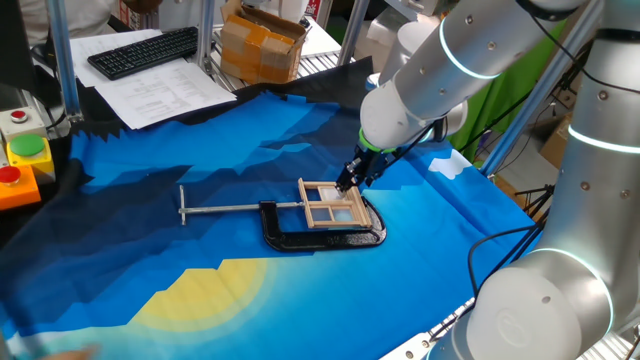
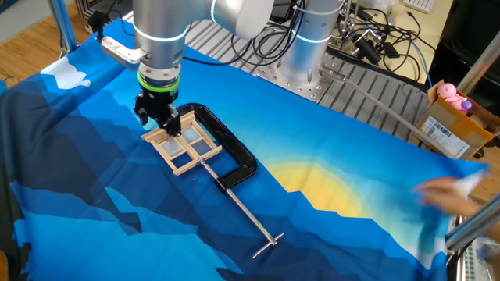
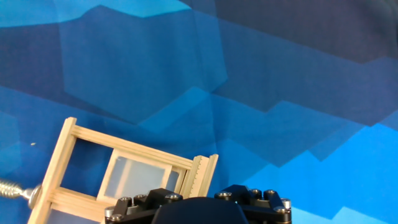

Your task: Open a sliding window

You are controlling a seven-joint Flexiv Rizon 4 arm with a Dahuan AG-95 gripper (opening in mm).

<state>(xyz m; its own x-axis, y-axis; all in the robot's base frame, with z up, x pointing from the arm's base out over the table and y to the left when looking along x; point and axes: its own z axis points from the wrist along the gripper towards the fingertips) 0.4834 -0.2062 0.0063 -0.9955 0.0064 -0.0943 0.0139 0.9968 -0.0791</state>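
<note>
The sliding window (image 1: pixel 332 205) lies flat on the blue cloth of the bench (image 1: pixel 200 150), held inside the jaw of the black C-clamp (image 1: pixel 320 238), whose long screw bar runs away from the window on the side opposite the arm. The claw (image 1: pixel 349 181) points straight down at the window's edge farthest from that screw bar, spread wide and holding nothing that I can see. Whether a fingertip already touches the frame I cannot tell; the sash likely has to slide along the frame's length, so the push should follow that line.
</note>
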